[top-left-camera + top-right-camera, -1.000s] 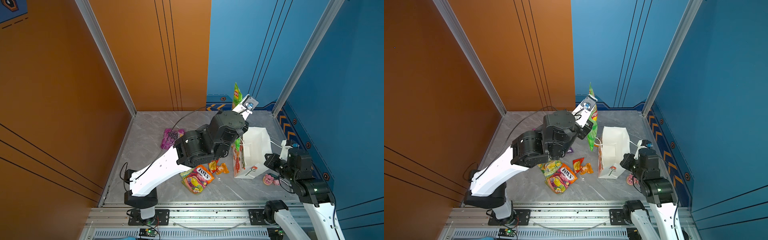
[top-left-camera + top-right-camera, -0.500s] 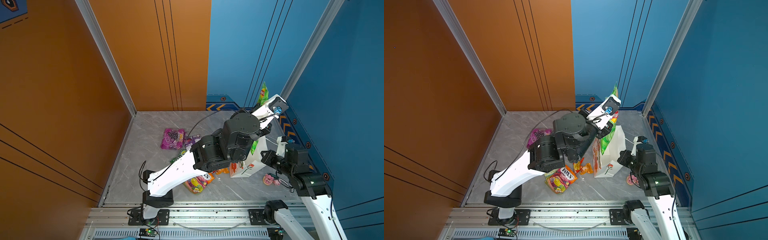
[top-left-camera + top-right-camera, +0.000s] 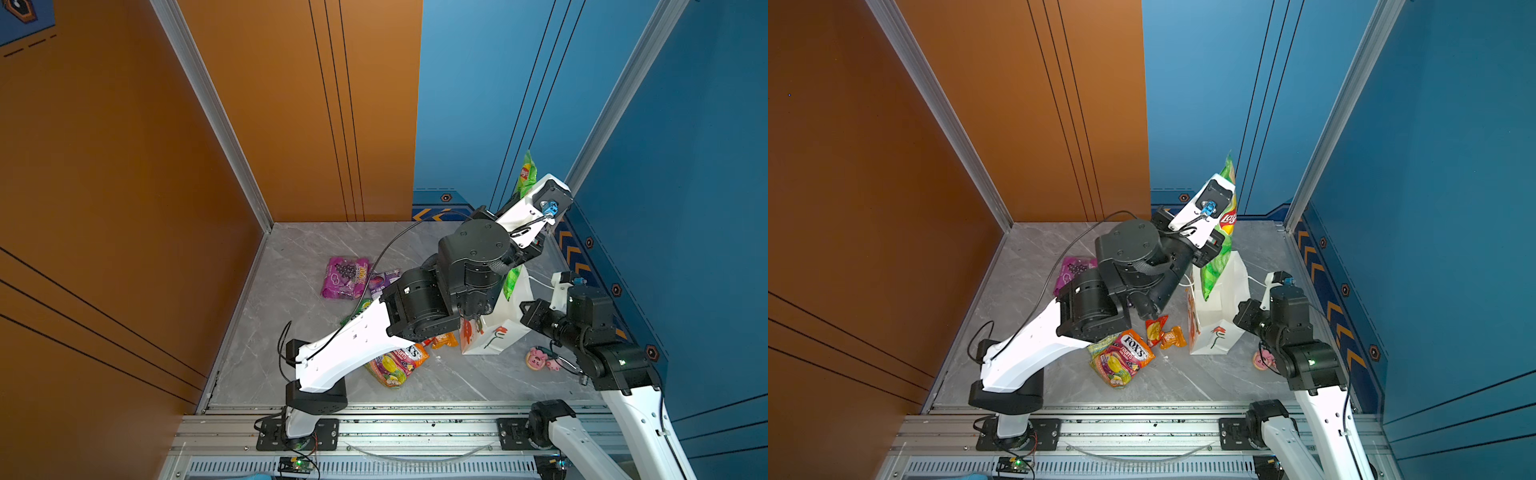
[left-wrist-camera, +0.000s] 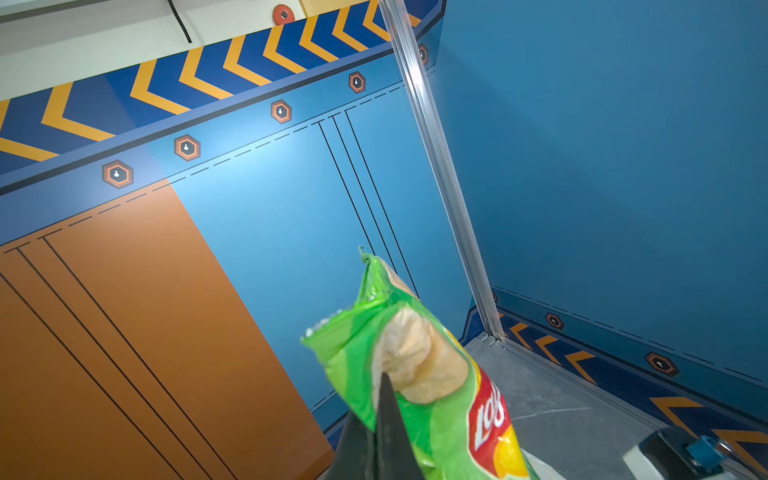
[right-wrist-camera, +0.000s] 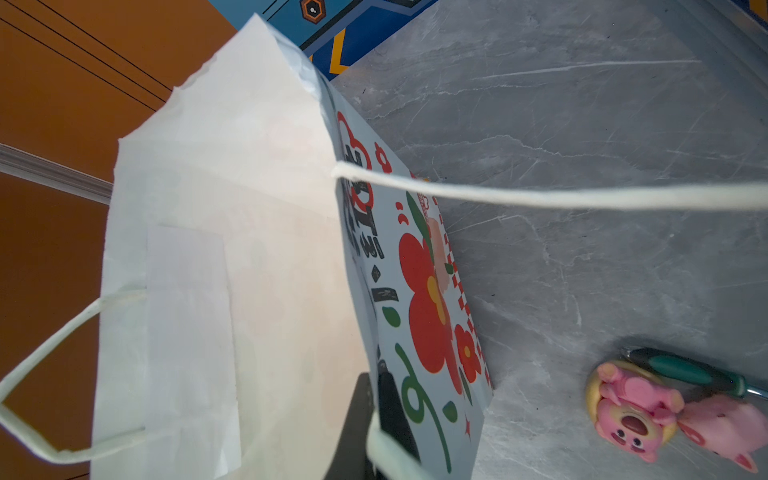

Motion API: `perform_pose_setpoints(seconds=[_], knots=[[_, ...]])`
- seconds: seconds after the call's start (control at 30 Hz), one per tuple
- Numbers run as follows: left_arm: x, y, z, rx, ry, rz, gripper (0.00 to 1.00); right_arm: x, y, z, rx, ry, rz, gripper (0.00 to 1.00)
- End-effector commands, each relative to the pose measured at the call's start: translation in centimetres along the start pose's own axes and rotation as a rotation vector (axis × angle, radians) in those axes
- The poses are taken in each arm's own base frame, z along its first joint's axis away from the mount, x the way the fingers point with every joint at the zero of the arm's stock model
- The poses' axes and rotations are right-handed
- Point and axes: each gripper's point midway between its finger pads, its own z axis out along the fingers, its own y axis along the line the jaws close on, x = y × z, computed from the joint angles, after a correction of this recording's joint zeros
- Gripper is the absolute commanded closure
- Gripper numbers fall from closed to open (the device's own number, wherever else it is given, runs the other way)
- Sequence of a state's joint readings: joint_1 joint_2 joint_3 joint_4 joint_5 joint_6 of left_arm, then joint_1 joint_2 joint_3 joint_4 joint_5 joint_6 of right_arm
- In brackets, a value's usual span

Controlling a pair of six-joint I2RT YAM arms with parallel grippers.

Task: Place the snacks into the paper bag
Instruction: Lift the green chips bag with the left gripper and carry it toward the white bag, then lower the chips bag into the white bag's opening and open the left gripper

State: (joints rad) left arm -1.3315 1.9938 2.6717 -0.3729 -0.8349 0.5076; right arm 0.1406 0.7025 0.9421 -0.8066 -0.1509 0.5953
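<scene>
My left gripper [image 4: 380, 401] is shut on the edge of a large green snack bag [image 4: 436, 395], held upright in the air. In both top views the green bag [image 3: 1217, 266] hangs with its lower end over the open top of the white paper bag [image 3: 1221, 316], which stands on the floor. My right gripper [image 5: 374, 399] is shut on the paper bag's [image 5: 249, 249] flowered wall near a cord handle. Two purple snacks [image 3: 345, 276] lie at the back left. A FOX'S bag [image 3: 1121, 357] and two small red and orange packets [image 3: 1165, 332] lie left of the paper bag.
Pink toys [image 3: 540, 359] and a green-handled pen [image 5: 685, 370] lie on the grey floor right of the paper bag, under my right arm. Blue and orange walls close the back and sides. A metal rail [image 3: 415, 428] runs along the front.
My left arm has swung to the right with the green bag, from left of the paper bag to over its open top. My right gripper has kept its hold on the paper bag.
</scene>
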Motion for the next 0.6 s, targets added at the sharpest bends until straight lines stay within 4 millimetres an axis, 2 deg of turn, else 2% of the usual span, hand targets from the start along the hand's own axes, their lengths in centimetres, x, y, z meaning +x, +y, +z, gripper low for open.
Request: perform_pose_setpoints(seconds=[0.0, 0.3, 0.57], knots=[[1.1, 0.0, 1.2, -0.056, 0.018, -0.028, 1.00, -1.4, 0.3, -0.7, 0.011, -0.062, 0.025, 1.00], [5.9, -2.8, 2.7, -0.053, 0.123, -0.037, 1.00, -2.1, 0.8, -0.8, 0.009, -0.115, 0.109, 1.00], [9.9, -3.9, 3.7, -0.049, 0.208, -0.020, 1.00, -2.5, 1.2, -0.9, 0.001, -0.132, 0.122, 1.00]])
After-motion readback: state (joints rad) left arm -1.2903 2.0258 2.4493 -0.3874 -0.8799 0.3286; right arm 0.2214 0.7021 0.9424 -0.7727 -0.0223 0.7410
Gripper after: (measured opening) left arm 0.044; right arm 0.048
